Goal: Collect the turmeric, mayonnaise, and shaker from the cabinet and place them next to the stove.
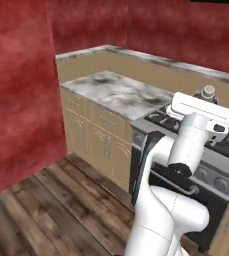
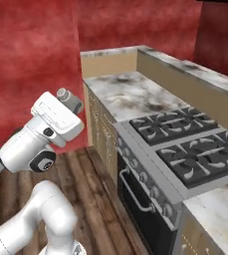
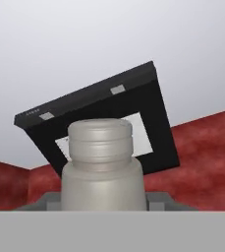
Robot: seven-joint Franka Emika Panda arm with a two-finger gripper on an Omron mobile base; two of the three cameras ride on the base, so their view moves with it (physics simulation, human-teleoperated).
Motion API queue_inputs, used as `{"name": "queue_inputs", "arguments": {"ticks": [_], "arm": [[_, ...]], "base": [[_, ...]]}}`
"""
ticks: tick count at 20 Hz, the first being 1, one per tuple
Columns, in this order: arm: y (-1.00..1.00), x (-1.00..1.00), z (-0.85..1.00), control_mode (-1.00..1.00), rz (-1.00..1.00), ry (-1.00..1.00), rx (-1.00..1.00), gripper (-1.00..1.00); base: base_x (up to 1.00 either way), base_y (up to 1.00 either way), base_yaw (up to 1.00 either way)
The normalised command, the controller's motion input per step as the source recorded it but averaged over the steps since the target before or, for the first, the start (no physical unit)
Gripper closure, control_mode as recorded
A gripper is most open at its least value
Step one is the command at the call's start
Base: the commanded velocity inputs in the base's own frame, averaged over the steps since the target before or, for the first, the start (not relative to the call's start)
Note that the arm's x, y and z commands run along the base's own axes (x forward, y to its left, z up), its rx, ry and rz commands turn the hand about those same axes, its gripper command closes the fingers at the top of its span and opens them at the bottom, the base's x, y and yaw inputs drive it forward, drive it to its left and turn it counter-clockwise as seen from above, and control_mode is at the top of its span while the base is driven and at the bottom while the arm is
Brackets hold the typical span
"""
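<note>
Grey slim shaker [image 3: 103,167], narrower ridged silvery cap.

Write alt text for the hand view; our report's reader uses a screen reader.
A small pale grey cylindrical shaker with a narrower ridged silvery cap stands close up, gripped in the claw. Behind it, a black rectangular range hood hangs tilted against a pale ceiling, with dark red walls at either side.

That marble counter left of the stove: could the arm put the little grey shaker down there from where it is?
Probably yes. The tool is shut on the shaker, held up in the air near the stove. The counter beside it lies bare and close, with nothing standing between.
</note>
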Motion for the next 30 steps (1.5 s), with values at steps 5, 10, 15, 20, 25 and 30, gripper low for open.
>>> {"name": "queue_inputs", "arguments": {"ticks": [5,10,15,20,25,30], "arm": [[0.00,0.00,0.00,1.00,0.00,0.00,0.00,1.00],[0.00,0.00,0.00,1.00,0.00,0.00,0.00,1.00],[0.00,0.00,0.00,1.00,0.00,0.00,0.00,1.00],[0.00,0.00,0.00,1.00,0.00,0.00,0.00,1.00],[0.00,0.00,0.00,1.00,0.00,0.00,0.00,1.00],[0.00,0.00,0.00,1.00,0.00,0.00,0.00,1.00]], "base": [[0.08,0.44,-0.57],[0.23,0.44,-0.58],[0.32,0.52,-0.56],[0.45,0.51,-0.51],[0.51,0.46,-0.45],[0.50,0.29,-0.40]]}}
